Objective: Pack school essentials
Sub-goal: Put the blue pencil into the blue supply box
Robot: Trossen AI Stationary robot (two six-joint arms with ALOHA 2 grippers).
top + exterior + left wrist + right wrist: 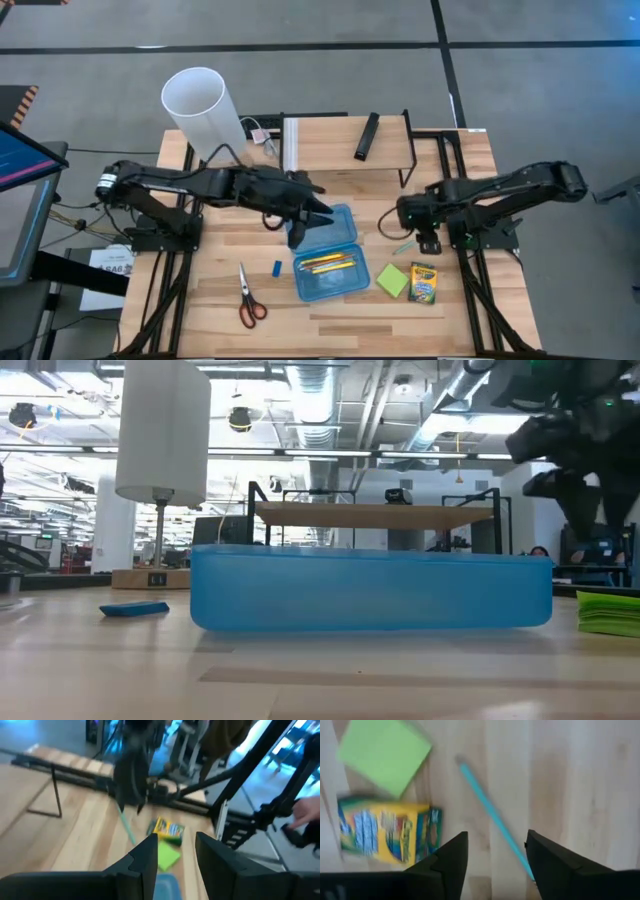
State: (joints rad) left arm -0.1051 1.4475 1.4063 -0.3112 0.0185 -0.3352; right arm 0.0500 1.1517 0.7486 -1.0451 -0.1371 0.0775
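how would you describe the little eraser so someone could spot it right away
Start at the open blue pencil case in the middle of the wooden table. On the side toward the left arm, between the case and the red-handled scissors, lies the small blue eraser. It is the tiniest item there, a short blue block lying alone on bare wood.
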